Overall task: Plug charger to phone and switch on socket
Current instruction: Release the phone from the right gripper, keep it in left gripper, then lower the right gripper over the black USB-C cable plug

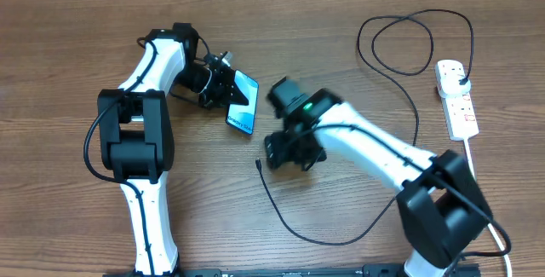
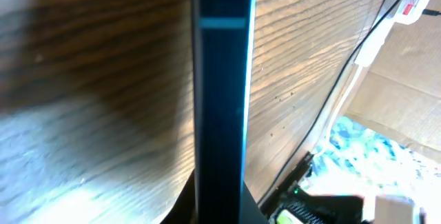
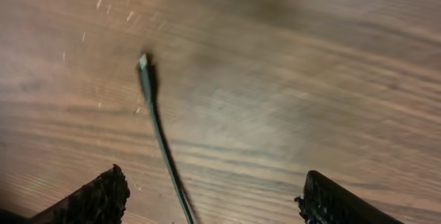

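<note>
Charger, long thin black cable [image 3: 160, 138]: its small connector tip [image 3: 143, 63] lies loose on the brown wooden table [image 1: 68, 55]. The cable trails off in a wide curve to a white plug [image 1: 460, 75] seated in the white power strip with red switches [image 1: 464, 119].

Right gripper [image 3: 213, 182] sits over the tip end. The cable runs between its two fingers [image 3: 103, 196], closer to one and touching neither. Jaws wide apart, holding nothing.

Slim smartphone, blue-teal screen [image 1: 243, 106], is near the tip but apart from it, clamped in the closed left gripper [image 1: 223, 88]. Can't tell whether it rests on the table.
</note>
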Action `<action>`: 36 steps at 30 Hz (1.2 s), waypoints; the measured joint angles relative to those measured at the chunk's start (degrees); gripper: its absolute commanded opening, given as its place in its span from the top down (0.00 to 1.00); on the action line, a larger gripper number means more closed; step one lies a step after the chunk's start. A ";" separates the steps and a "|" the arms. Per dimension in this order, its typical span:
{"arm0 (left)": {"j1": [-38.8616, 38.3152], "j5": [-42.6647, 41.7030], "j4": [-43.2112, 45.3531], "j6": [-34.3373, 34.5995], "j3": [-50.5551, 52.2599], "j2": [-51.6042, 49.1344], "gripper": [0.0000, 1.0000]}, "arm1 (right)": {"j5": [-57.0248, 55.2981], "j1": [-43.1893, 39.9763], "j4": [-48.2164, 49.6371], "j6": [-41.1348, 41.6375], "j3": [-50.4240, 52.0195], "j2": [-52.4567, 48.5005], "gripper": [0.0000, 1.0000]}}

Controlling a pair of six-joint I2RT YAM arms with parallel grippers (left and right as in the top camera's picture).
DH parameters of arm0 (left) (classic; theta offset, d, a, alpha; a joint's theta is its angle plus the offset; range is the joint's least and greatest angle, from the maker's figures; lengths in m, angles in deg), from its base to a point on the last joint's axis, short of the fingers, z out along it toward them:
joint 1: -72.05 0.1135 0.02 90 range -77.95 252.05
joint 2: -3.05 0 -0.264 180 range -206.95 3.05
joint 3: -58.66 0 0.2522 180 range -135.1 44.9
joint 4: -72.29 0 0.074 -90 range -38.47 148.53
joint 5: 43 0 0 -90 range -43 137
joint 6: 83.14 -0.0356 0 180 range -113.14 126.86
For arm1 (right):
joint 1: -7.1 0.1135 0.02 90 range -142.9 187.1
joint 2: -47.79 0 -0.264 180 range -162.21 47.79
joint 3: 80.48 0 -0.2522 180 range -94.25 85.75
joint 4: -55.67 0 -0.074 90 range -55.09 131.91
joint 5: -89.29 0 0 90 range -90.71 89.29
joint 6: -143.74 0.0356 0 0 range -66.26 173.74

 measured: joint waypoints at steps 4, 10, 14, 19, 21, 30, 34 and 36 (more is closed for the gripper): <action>0.15 -0.02 -1.07 -0.37 0.02 0.00 0.95 | -3.17 4.92 -1.88 -0.11 0.00 0.00 0.10; 0.15 0.81 -3.10 -1.62 0.02 0.00 0.96 | -6.73 6.51 -4.52 -0.22 0.00 0.00 0.04; 0.15 2.78 -3.82 -1.92 0.02 0.00 0.96 | -7.26 6.49 -4.02 -0.28 0.00 0.00 0.00; 0.07 3.30 -3.82 -3.15 0.02 0.00 0.96 | -5.07 6.49 -1.90 -0.22 0.00 0.00 0.00; -0.04 3.48 -3.82 -3.76 0.02 0.00 0.96 | -4.55 6.49 -1.18 -0.22 0.00 0.00 0.00; -0.20 4.37 -3.82 -5.92 0.02 0.00 0.96 | -4.37 6.49 0.31 -0.26 0.37 0.00 0.02; -0.72 4.81 -3.80 -6.51 0.02 0.00 0.96 | -4.26 6.49 2.16 -0.37 2.14 0.00 0.01; -1.14 4.83 -3.82 -6.64 0.02 0.00 0.96 | -4.22 6.49 3.82 -0.39 3.54 0.00 0.01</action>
